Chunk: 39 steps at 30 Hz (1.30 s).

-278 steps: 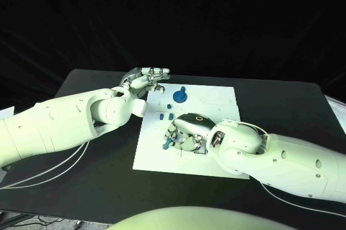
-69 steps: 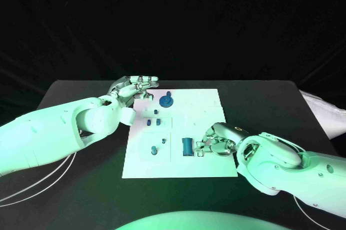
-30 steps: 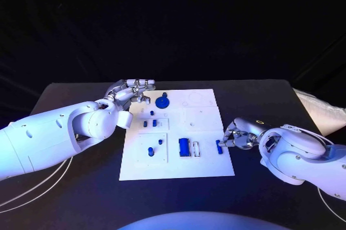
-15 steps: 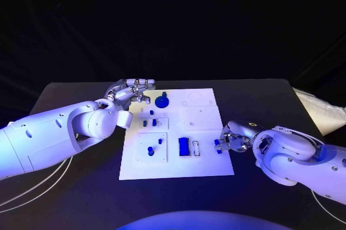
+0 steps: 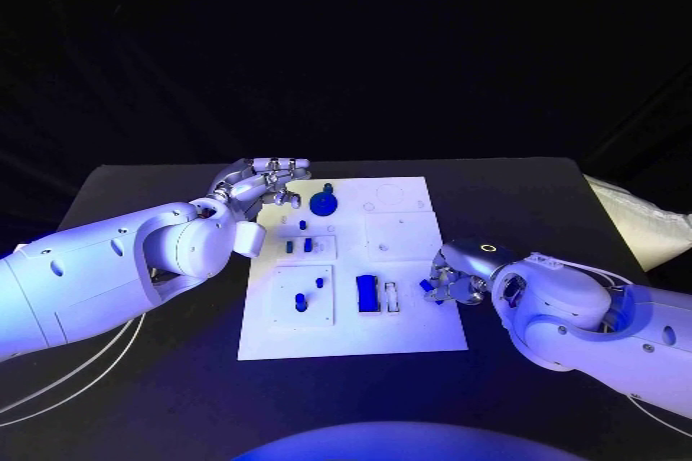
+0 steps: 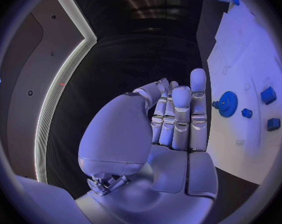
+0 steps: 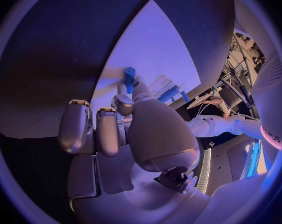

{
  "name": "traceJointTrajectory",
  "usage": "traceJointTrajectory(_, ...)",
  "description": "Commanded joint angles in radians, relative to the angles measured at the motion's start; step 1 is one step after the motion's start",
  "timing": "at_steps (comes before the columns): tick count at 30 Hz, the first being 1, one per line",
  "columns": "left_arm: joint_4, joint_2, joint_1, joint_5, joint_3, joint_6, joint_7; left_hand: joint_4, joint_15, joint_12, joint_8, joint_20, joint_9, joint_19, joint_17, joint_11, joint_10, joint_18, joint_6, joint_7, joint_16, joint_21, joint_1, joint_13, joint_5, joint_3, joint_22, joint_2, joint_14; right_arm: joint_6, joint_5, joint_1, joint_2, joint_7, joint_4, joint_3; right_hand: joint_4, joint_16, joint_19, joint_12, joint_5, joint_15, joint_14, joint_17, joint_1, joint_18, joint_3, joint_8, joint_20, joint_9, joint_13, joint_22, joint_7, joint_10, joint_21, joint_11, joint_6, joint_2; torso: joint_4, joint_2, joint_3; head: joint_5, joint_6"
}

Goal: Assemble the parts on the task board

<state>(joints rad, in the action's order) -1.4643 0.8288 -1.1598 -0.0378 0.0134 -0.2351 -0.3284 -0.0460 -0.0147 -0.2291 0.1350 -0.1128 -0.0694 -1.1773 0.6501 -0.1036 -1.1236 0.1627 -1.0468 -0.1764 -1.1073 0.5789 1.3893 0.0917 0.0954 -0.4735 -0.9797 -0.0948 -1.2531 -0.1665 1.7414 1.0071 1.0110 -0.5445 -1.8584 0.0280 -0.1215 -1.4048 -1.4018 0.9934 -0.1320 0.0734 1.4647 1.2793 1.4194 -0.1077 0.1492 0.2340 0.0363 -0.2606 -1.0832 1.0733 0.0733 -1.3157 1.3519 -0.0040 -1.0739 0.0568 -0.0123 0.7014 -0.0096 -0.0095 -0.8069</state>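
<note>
My right hand sits over the near right edge of the task board, its fingers curled together and pinching a small blue part. In the right wrist view that part sticks out past my fingertips, above the white surface of the board. I cannot tell whether the part touches the board or hangs just above it.

Just beside those fingers, toward the board's middle, a larger blue block stands in a recess with a narrow white slot next to it. Further in the same direction, two small blue pegs stand on a square plate.

My left hand is well apart from the right one, at the far left corner of the board, above the black worktop. Its fingers lie straight and close side by side, the thumb bent beside them, and they hold nothing. Just beside them on the board stands a blue gear, seen in the left wrist view as a toothed disc. Near it, away from those fingers, lie a few small blue pieces in a triangle.
</note>
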Motion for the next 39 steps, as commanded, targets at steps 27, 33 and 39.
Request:
traceJointTrajectory(27, -0.002, -0.002, 0.0, 0.004, -0.001, 0.018, -0.004, 0.001, -0.002, -0.004, 0.006, -0.003, 0.001, 0.003, -0.001, 0.001, 0.009, 0.019, 0.007, -0.002, 0.007, -0.008, -0.004, 0.001, -0.001, 0.006, 0.001, 0.01, 0.007, -0.194, -0.229, -0.009, 0.023, -0.012, -0.048, 0.006, -0.076, -0.015, -0.01, 0.009, -0.088, 0.009, 0.062, 0.04, -0.045, 0.023, -0.227, -0.031, -0.011, 0.008, -0.022, 0.036, -0.01, -0.023, 0.013, -0.009, -0.039, -0.025, 0.0, 0.0, 0.0012, 0.0, -0.002)
traceJointTrajectory(33, -0.002, -0.003, 0.0, 0.004, -0.001, 0.019, -0.004, 0.001, -0.002, -0.004, 0.006, -0.003, 0.001, 0.003, -0.001, 0.001, 0.009, 0.019, 0.007, -0.002, 0.007, -0.008, -0.004, 0.001, -0.001, 0.006, 0.001, 0.01, 0.007, -0.21, -0.296, -0.008, 0.017, -0.005, -0.059, 0.006, -0.09, -0.017, -0.011, 0.013, -0.104, 0.009, 0.063, 0.045, -0.061, 0.024, -0.268, -0.033, -0.012, 0.005, -0.027, 0.039, -0.009, -0.027, 0.015, -0.011, -0.043, -0.051, 0.0007, 0.001, 0.0003, -0.001, -0.003)
traceJointTrajectory(39, -0.002, -0.003, 0.0, 0.004, -0.001, 0.019, -0.004, 0.001, -0.002, -0.004, 0.006, -0.003, 0.001, 0.003, -0.001, 0.001, 0.009, 0.019, 0.007, -0.002, 0.007, -0.008, -0.004, 0.001, -0.001, 0.006, 0.001, 0.01, 0.007, -0.208, -0.357, -0.008, 0.002, 0.001, -0.055, 0.006, -0.119, -0.02, -0.011, 0.023, -0.125, 0.007, 0.064, 0.049, -0.107, 0.024, -0.275, -0.033, -0.01, 0.001, -0.036, 0.041, -0.007, -0.035, 0.016, -0.008, -0.049, -0.075, 0.0014, 0.0, -0.0008, -0.001, -0.004)
